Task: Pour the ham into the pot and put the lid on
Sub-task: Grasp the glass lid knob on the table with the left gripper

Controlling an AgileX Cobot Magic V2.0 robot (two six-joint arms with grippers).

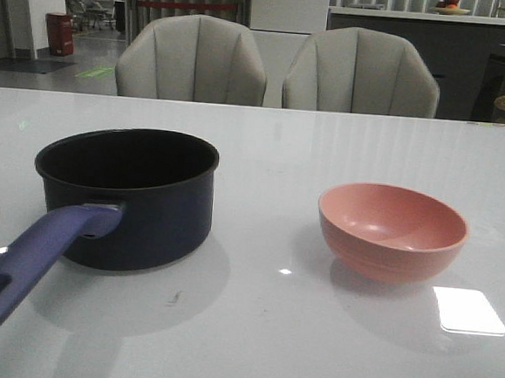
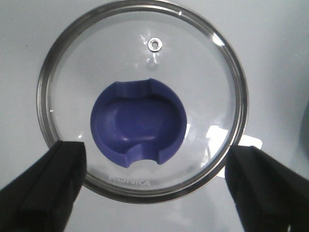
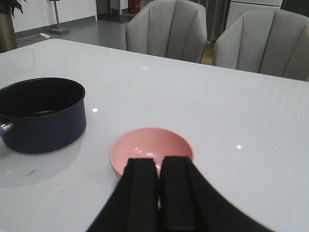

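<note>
Where legible, "KONKA" on lid (image 2: 145, 58)

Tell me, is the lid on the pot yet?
No. The pot stands open, and the lid lies flat on the table, knob up.

Matte black, blocky jaws

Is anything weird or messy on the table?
No spills or breakage. One odd thing: the pink bowl looks empty, with no ham cubes visible in it, and none show in the pot, though its bottom is hidden. The lid lies flat on the table, off the pot.
</note>
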